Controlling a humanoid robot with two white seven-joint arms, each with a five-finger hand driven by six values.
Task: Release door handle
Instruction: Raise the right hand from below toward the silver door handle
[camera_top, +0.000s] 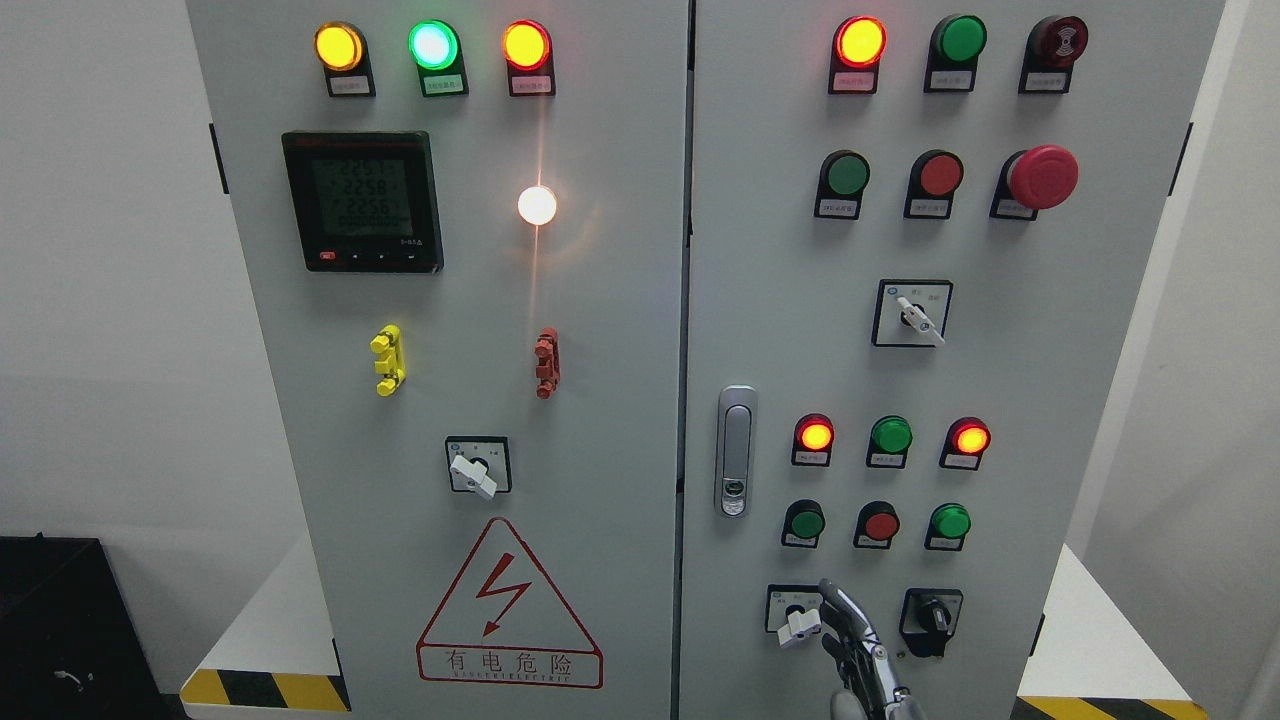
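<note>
Down at the bottom edge, right of the middle, the right hand is reaching up from below, its metal fingers loosely extended and grasping nothing; one fingertip is pointing up just beside the white rotary switch at the lower part of the right door, though whether it is touching the knob is not clear. A black rotary switch is sitting just right of the hand.

Higher, at the left edge of the right door, the door handle is lying flush and upright, well apart from the hand and free of any grip.

On the left door, a red lightning warning triangle is showing at the bottom, with another white selector switch above it, then a yellow clip and a red clip at mid-height.

Farther up, a digital meter is showing faint digits on a dark screen at the upper left, and a white lamp is shining to its right. Near the upper right, a red mushroom emergency button is sticking out. Rows of lit and unlit indicator lamps are running along the top of the grey cabinet.
</note>
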